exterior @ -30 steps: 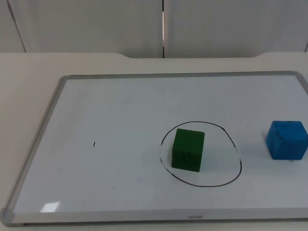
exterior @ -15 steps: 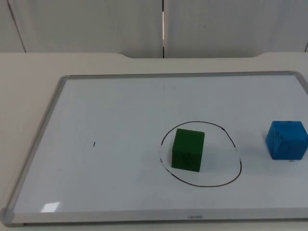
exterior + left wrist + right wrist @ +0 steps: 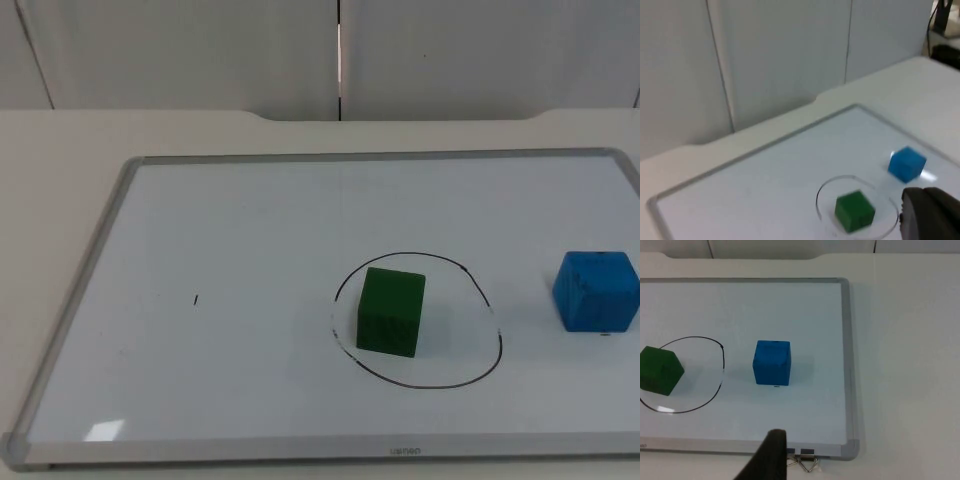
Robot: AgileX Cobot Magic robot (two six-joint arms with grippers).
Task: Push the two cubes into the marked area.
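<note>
Green cube [image 3: 390, 311] inside drawn circle [image 3: 494, 340]; blue cube [image 3: 596, 291] well outside. Push blue squarely toward circle, slowly, without displacing green. Both hands' state: left shut; right, cannot tell.

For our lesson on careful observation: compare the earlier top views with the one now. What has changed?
Nothing has visibly changed. The green cube stays inside the drawn circle, and the blue cube stays outside it on the whiteboard.
</note>
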